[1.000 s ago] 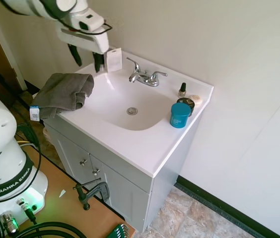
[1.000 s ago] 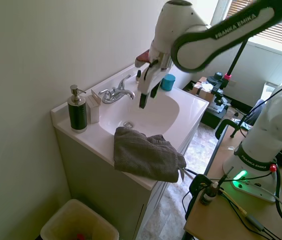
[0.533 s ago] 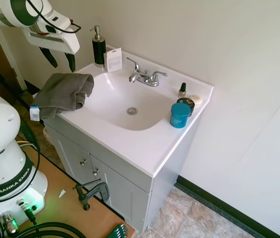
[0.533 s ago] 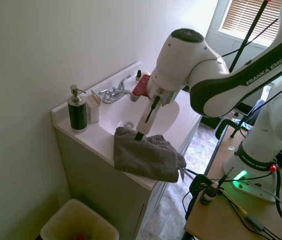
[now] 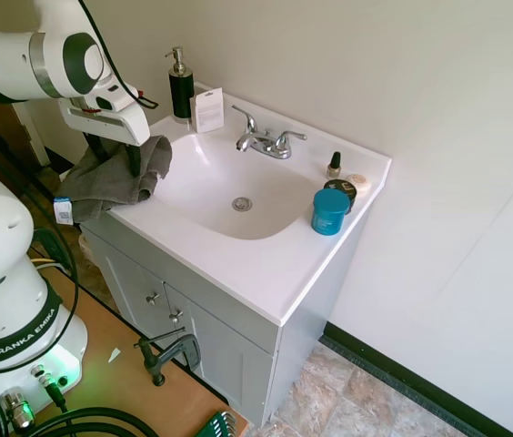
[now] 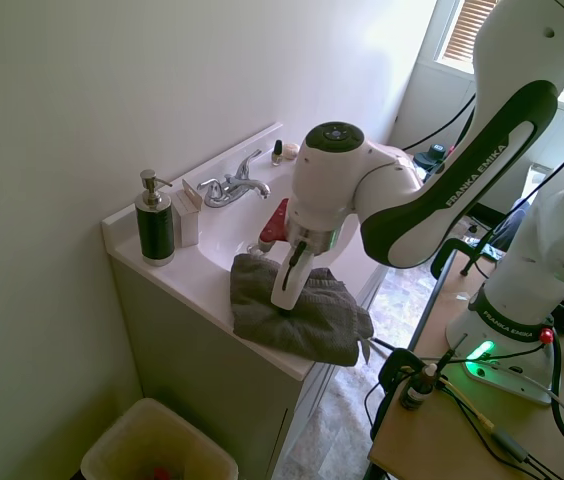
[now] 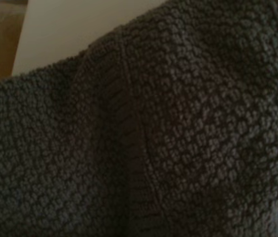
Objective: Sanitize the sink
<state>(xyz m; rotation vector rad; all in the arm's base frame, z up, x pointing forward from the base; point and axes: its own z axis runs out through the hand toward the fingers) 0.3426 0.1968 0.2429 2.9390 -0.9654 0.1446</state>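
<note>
Filling the middle of the first exterior view, the sink (image 5: 238, 196) is a glossy white oval basin moulded into a rectangular vanity top, with its chrome faucet (image 5: 266, 141) at twelve o'clock of the bowl and the small drain (image 5: 242, 204) near the centre. It is fixed, hard and slick, so it is not something to grasp; the job probably calls for wiping, and a cloth should slide over that glaze easily.

At nine o'clock of the basin a grey towel (image 5: 111, 173) lies bunched on the counter corner, partly hanging over the front edge. Its nubbly weave fills the wrist view, and it looks soft, light and floppy. A pinch on a raised fold near the middle would likely gather more layers than one on the dangling edge, which could slip free.

The gripper (image 5: 111, 155) is down in the towel, fingers spread apart with their tips pressed into the cloth, nothing clamped between them as far as either exterior view shows.

Smaller things stand round the rim: a dark soap dispenser (image 5: 180, 86) and a white card (image 5: 208, 110) at eleven o'clock, a teal jar (image 5: 330, 211) at three o'clock, and a tiny bottle (image 5: 334, 165) behind it.
</note>
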